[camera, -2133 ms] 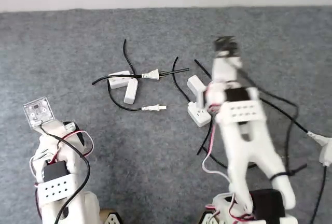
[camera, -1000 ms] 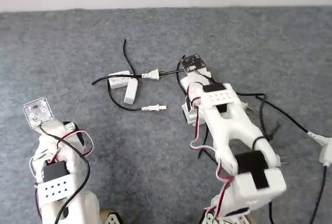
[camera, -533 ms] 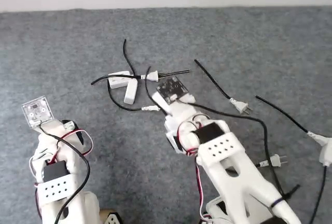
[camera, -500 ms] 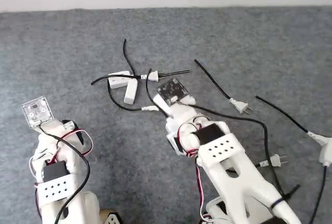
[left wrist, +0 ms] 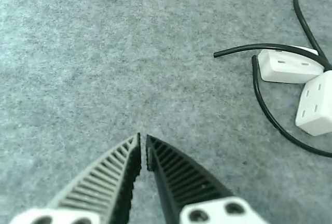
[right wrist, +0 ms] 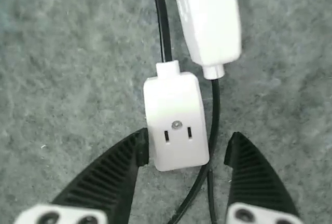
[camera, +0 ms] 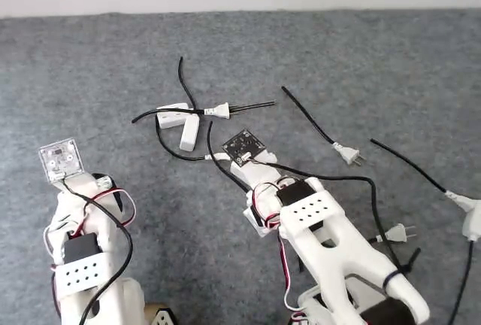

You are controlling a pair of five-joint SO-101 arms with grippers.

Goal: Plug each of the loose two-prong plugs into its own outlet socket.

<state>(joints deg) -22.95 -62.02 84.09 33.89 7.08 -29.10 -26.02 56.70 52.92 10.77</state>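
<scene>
My right gripper (right wrist: pixel 189 141) is open and straddles a white outlet socket (right wrist: pixel 176 125) that lies face up on the carpet. One finger (right wrist: pixel 127 162) touches the socket's side, while the other finger (right wrist: pixel 249 167) stands apart from it. A second white socket body (right wrist: pixel 207 16) and a black cable (right wrist: pixel 162 22) lie just beyond. My left gripper (left wrist: pixel 143 149) is shut, hovering over bare carpet. Two more white sockets (left wrist: pixel 288 66) (left wrist: pixel 316 102) lie ahead of it, also seen at the centre back (camera: pixel 173 114) (camera: pixel 189 131). Loose plugs (camera: pixel 218 109) (camera: pixel 218 157) (camera: pixel 347 153) (camera: pixel 402 231) lie scattered.
Black cables (camera: pixel 308 122) cross the grey carpet (camera: pixel 113 54) around the sockets and under the right arm (camera: pixel 316 220). Another white connector (camera: pixel 473 220) lies at the right edge. The left arm (camera: pixel 79 250) stands at the front left with open carpet beyond it.
The right arm swung from the back right toward the centre and drew back, bringing two sockets and their cables along. The left wrist shifted slightly.
</scene>
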